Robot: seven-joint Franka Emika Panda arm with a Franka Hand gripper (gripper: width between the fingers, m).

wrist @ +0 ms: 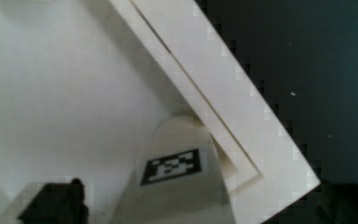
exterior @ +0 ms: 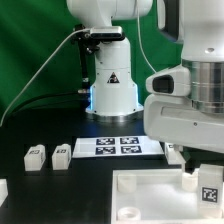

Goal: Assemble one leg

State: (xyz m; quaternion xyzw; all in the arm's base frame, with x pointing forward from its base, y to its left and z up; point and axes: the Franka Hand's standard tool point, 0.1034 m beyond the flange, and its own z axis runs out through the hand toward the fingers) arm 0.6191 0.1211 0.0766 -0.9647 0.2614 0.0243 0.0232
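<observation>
A white leg (wrist: 179, 170) with a square marker stands upright at a corner of the large white tray-like piece (wrist: 69, 90); it also shows in the exterior view (exterior: 210, 188). My gripper (wrist: 185, 212) is around the leg from above, at the exterior view's right (exterior: 200, 176). One dark finger (wrist: 55, 202) shows, with a gap of white between it and the leg. The other finger shows dimly at the wrist view's lower right corner. The jaws look open, not pressing on the leg. Two more legs (exterior: 37, 153) (exterior: 62, 155) lie on the black table at the exterior view's left.
The marker board (exterior: 118, 146) lies behind the tray-like piece (exterior: 150, 195), in front of the robot base (exterior: 110, 85). Another white part (exterior: 3, 188) shows at the exterior view's left edge. A green cloth hangs at the back.
</observation>
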